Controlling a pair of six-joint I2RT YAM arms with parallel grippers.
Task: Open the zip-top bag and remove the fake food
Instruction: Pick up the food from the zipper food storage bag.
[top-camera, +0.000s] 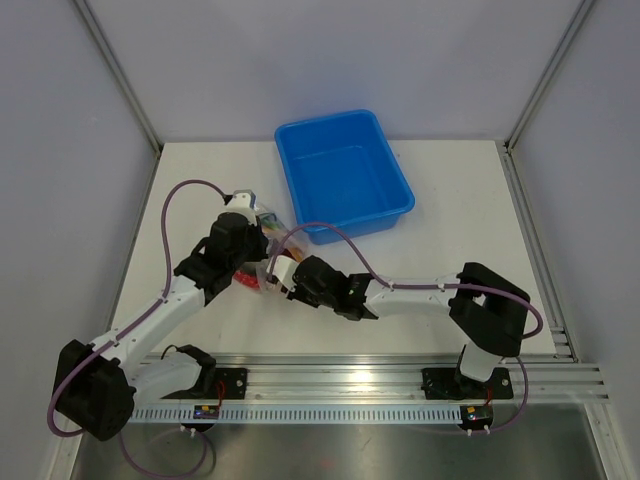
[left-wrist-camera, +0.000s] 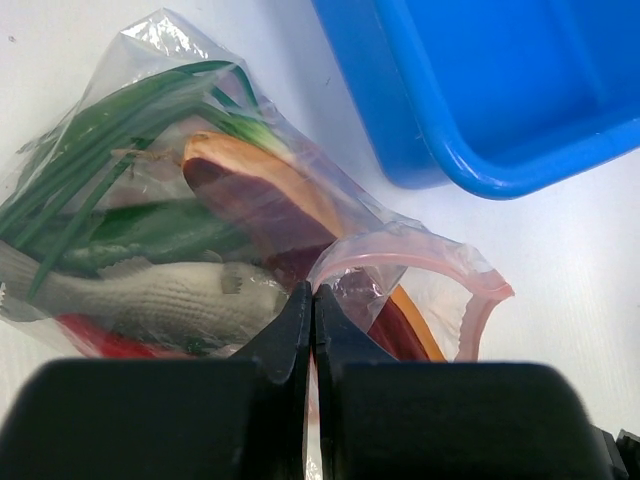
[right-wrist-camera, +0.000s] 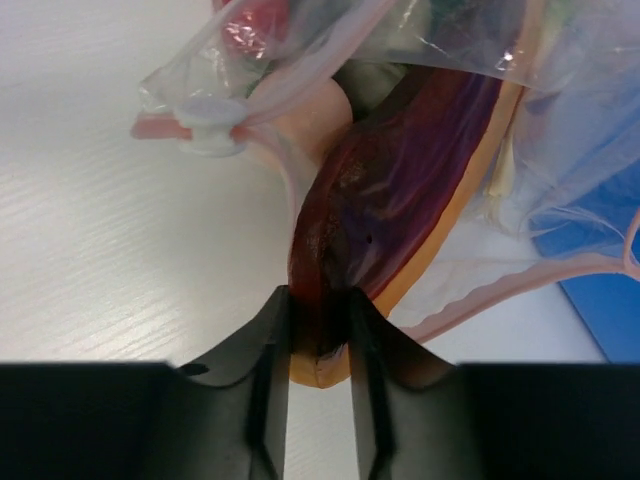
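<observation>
— Where is our zip-top bag (left-wrist-camera: 130, 200)?
— On the table (top-camera: 200, 180) beside the blue tub (left-wrist-camera: 385, 100), left gripper (left-wrist-camera: 313, 295) pinched on its pink rim. Our right gripper (right-wrist-camera: 318, 300) clamps a dark red slice of fake food (right-wrist-camera: 400, 170) at the mouth.

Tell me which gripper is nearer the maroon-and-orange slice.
Right. The right gripper clamps the slice's near end at the zip-top bag's mouth; the left gripper is shut on the bag's pink rim, beside the slice.
</observation>
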